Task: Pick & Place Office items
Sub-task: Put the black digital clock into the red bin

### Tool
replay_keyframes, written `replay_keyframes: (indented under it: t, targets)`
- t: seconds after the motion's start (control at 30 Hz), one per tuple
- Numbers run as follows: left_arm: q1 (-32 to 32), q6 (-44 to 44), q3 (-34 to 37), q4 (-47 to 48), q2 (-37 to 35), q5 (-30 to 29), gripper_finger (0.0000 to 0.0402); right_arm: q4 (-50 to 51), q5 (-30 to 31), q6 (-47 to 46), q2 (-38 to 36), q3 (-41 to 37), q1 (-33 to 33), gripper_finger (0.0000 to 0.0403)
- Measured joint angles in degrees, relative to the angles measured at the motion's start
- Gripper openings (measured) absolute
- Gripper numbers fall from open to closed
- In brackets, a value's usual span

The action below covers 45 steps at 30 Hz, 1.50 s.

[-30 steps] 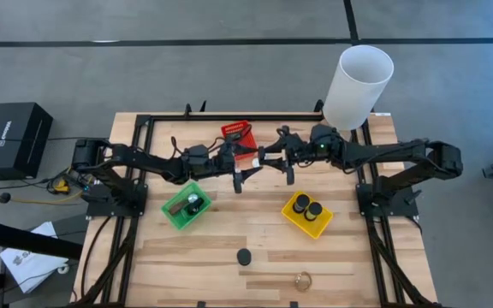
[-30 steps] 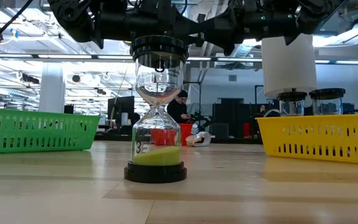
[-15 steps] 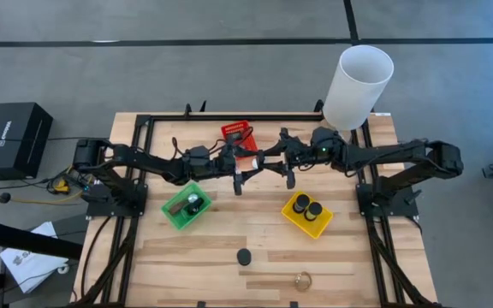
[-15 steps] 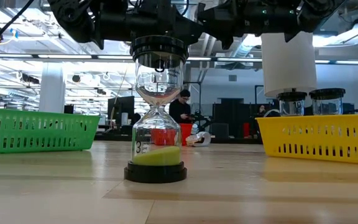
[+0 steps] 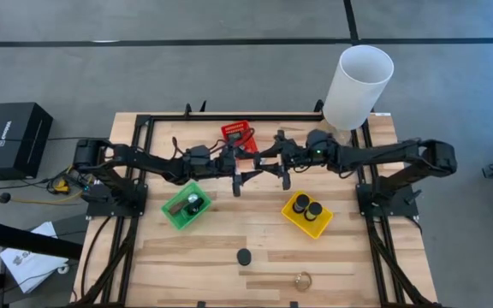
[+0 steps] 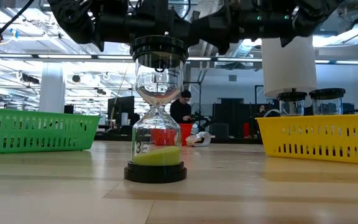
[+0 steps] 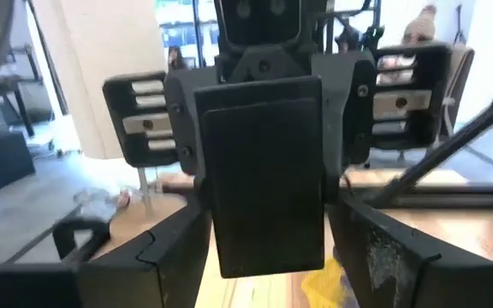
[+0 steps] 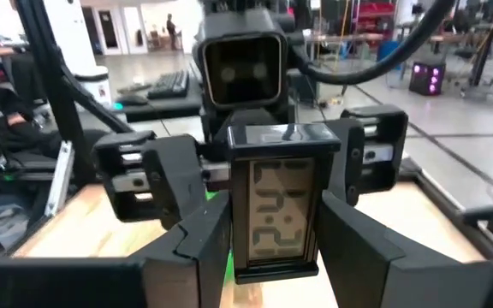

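Small digital clock (image 8: 274,210) is up in the air over the middle of the table (image 5: 349,257), just in front of the red basket (image 5: 238,134). Right gripper (image 8: 272,248) has it: its two fingers are closed against the clock's sides, display facing that arm's wrist camera. Left gripper (image 5: 238,167) meets it head-on from the other side and sits at the clock too, looking at the plain black back; can't tell whether it has closed on the clock. Both arms reach in level from opposite table edges.

Sand timer (image 6: 158,112) stands upright alone on the near part of the table, green sand in the lower bulb; from above only its black cap shows. Gold ring (image 5: 302,279) lies near the front edge, apart from the timer. Yellow basket (image 5: 291,218) holds two black-topped jars (image 5: 308,206) side by side. Green basket (image 5: 174,221) holds a brown strap (image 5: 176,206) and a round piece (image 5: 193,202). White cylinder (image 5: 358,85) stands at the far right corner.
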<state>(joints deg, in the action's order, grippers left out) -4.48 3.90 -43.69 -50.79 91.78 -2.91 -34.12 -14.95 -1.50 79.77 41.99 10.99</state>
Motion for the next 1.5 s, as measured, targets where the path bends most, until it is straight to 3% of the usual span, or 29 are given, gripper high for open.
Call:
replay_keyframes:
  t: [0.27, 0.63, 1.17, 1.37, 1.5]
  targets:
    - [-0.03, 0.12, -0.04, 1.91, 0.01, -0.27, 0.0246, -2.47, -0.02, -0.02, 2.45, 0.83, -0.01, 0.0152]
    - [-0.05, 0.1, -0.04, 1.99, 0.01, -0.79, 0.0223, -1.94, -0.02, 0.42, 2.79, 0.92, 0.41, 0.0154]
    - [-0.1, -0.34, -0.04, 2.28, 0.01, -1.82, 0.015, -0.85, -0.16, 0.14, 2.78, 0.97, 0.43, 0.0155]
    - [-0.1, -1.54, -0.04, 2.99, 0.05, -2.01, 0.0166, 0.6, -0.17, 0.15, 2.78, 1.03, 0.43, 0.0192]
    - [-0.1, -1.55, -0.04, 4.98, 0.05, -4.2, 0.0154, 2.07, -0.13, 0.49, 2.78, 1.01, 0.66, 0.023]
